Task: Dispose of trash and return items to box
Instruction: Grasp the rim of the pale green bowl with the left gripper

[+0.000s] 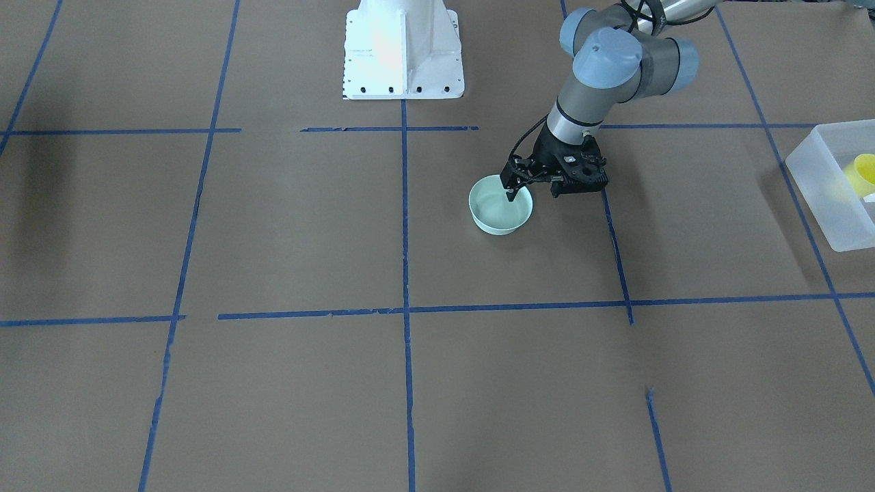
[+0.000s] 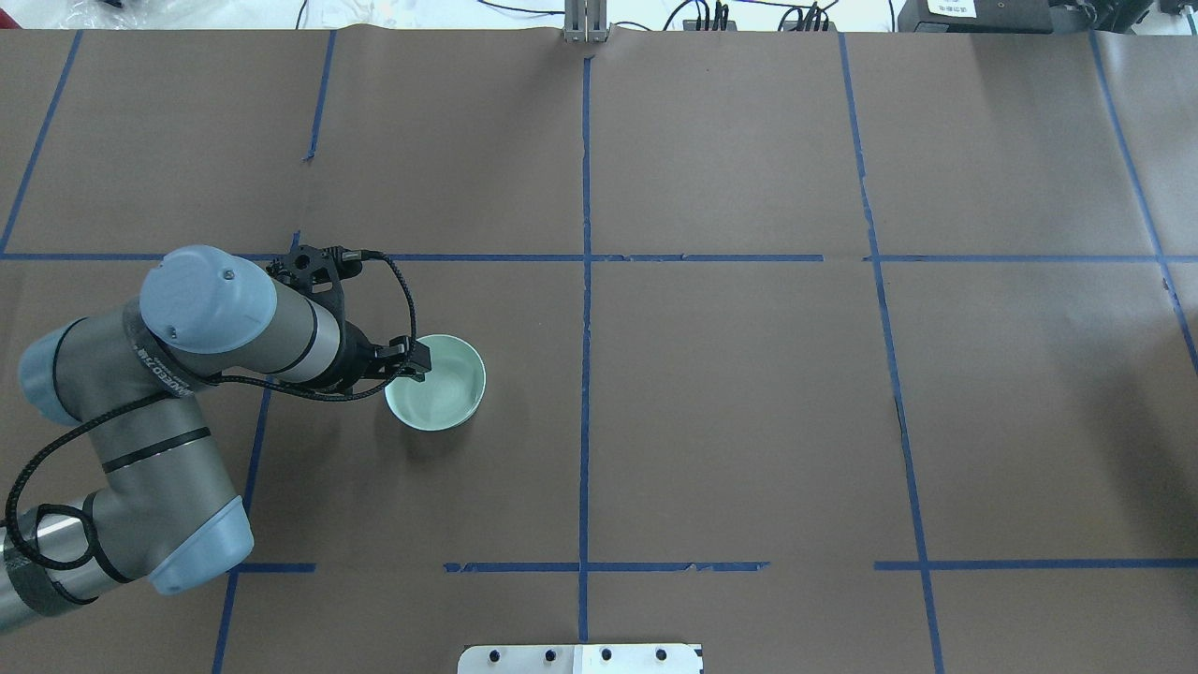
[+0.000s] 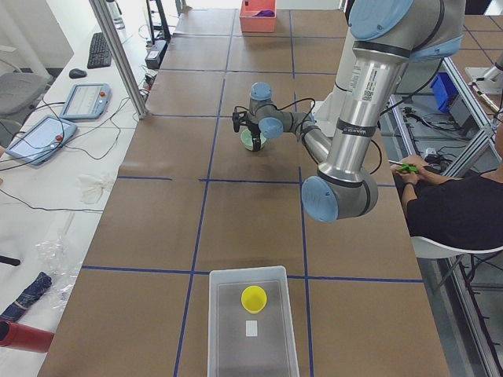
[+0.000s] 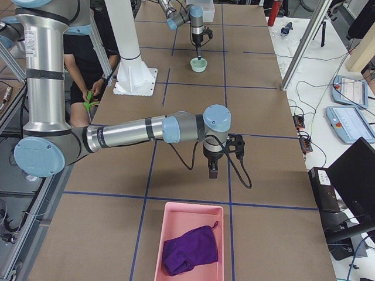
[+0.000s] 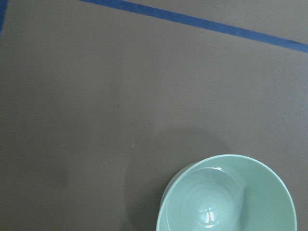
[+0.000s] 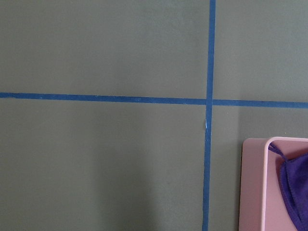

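The pale mint-green bowl [image 1: 495, 215] sits upright on the brown table and also shows in the overhead view [image 2: 445, 393] and the left wrist view [image 5: 226, 197]. My left gripper [image 1: 511, 195] is at the bowl's rim on the robot's side, open, with one finger down inside the bowl. The yellow cup [image 1: 865, 172] lies in the frosted-white box [image 1: 820, 178] at the table's left end, seen also from the left end [image 3: 253, 298]. My right gripper [image 4: 212, 172] hangs high over bare table. I cannot tell whether it is open or shut.
A pink tray [image 4: 176, 216] with a purple cloth [image 4: 187, 252] in it lies at the table's right end, just beyond my right gripper. The robot's white base [image 1: 403, 55] stands at the table's back edge. A seated person [image 3: 456, 212] is behind the robot.
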`<state>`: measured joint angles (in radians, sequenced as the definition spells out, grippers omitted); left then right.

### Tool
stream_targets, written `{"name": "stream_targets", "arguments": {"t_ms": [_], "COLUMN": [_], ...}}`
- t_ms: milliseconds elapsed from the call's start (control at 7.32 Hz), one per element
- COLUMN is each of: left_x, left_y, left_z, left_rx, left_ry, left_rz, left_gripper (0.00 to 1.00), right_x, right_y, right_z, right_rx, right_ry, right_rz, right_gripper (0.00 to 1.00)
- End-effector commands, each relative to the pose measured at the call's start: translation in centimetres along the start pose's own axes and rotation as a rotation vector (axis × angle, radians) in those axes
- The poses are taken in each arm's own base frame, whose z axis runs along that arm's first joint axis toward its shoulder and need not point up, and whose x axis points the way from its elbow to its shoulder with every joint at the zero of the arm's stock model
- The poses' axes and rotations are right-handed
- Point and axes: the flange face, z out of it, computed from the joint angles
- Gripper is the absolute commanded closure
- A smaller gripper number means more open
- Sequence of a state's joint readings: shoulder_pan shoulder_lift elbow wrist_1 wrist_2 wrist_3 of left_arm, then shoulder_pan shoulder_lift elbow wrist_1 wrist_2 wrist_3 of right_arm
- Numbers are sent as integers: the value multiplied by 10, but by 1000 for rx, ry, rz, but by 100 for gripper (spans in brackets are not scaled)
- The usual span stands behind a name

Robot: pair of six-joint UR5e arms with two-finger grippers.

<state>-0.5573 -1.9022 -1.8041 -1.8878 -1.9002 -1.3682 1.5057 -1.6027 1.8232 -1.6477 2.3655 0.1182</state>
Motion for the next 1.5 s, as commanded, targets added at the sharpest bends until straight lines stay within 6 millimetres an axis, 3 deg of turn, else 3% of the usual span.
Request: {"name": "stream_targets", "arguments": {"t_ms": [0, 137, 273, 547, 820, 957, 1230, 1366], "left_x": [0, 1, 2, 1, 6, 8, -17, -39], "left_y": [4, 11, 11, 11, 12, 8, -44, -77], "left_z": [18, 23, 22, 22, 10, -11, -73, -99], "left_rx": [-4, -15, -15, -15, -14, -2, 75, 108], "left_ry": [-28, -31, -30, -31, -8, 6, -59, -97], "left_rz": [4, 11, 10, 10, 16, 17, 23, 67], "left_gripper": [17, 23, 37, 99, 100, 100, 100, 100], "right_x": [-5, -5, -5, -5, -4, -2, 6, 7], "right_y": [-4, -6, -7, -7, -7, -7, -7, -7], "right_z": [-3, -3, -3, -3, -2, 0, 8, 8], "right_rx": [7, 25, 37, 37, 35, 32, 16, 14], "right_ry": [-3, -6, -8, -8, -6, -5, -3, -5], "right_rz": [-9, -24, -35, -35, -36, -34, -22, -21], "right_gripper": [0, 0, 0, 0, 0, 0, 0, 0]}}
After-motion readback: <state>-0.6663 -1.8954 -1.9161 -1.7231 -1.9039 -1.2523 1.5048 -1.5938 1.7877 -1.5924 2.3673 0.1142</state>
